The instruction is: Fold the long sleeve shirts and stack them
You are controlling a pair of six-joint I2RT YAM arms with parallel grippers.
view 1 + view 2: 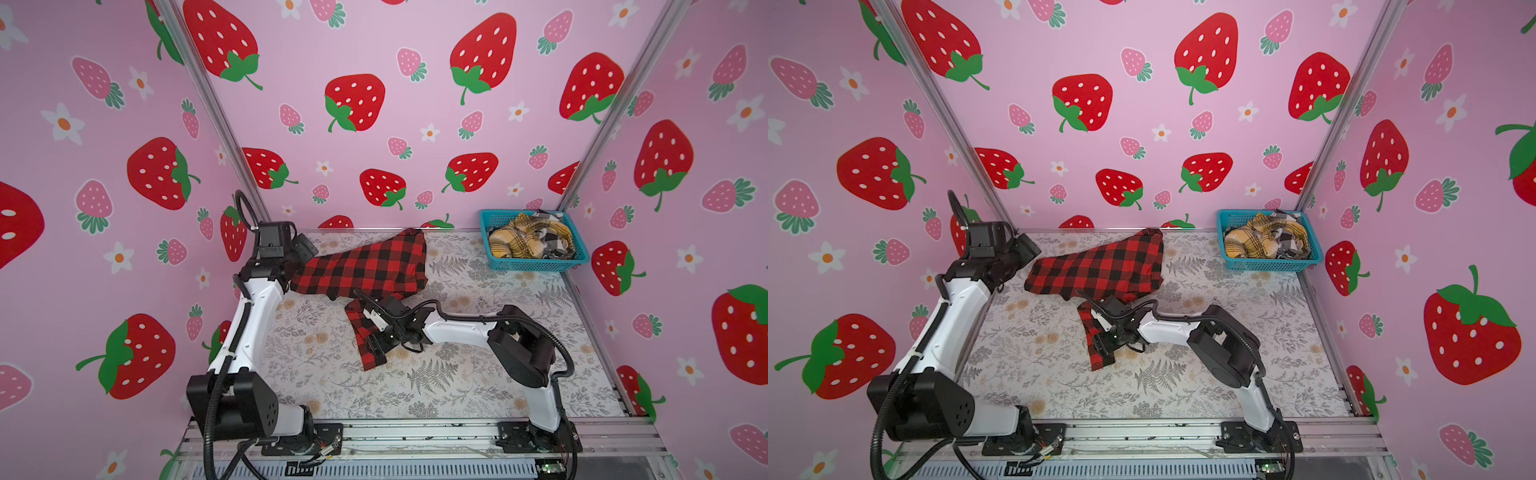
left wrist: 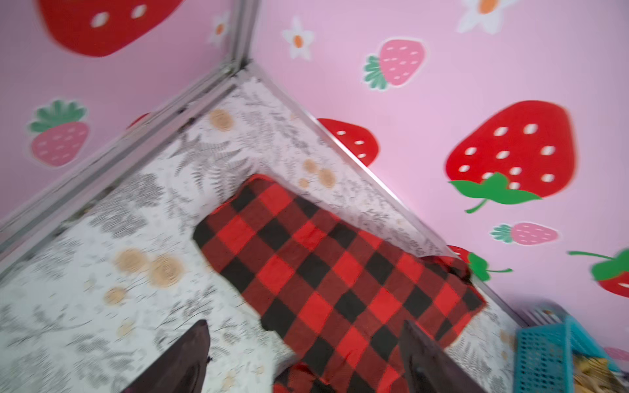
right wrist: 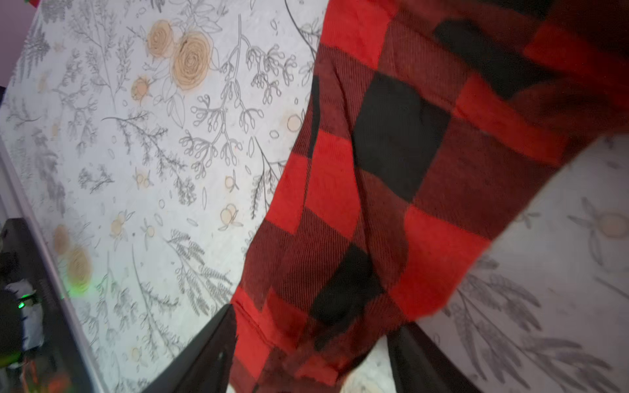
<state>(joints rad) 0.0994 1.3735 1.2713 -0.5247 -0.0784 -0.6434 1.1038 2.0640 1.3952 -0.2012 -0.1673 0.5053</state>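
Note:
A red-and-black checked long sleeve shirt (image 1: 370, 264) (image 1: 1104, 266) lies spread at the back middle of the table. One sleeve (image 1: 360, 322) (image 1: 1090, 322) trails toward the front. My left gripper (image 1: 301, 259) (image 2: 305, 323) hovers open over the shirt's left edge (image 2: 340, 272), with nothing between its fingers. My right gripper (image 1: 374, 345) (image 3: 318, 316) straddles the sleeve (image 3: 374, 170). Its jaws stand apart on either side of the cloth, and a gap shows beside one finger (image 3: 418, 357).
A teal basket (image 1: 536, 265) (image 1: 1266, 265) (image 2: 541, 357) sits in the back right corner, holding crumpled yellow plaid (image 1: 519, 243) and black-and-white checked garments. Pink strawberry walls close in three sides. A metal rail (image 1: 415, 432) runs along the front edge.

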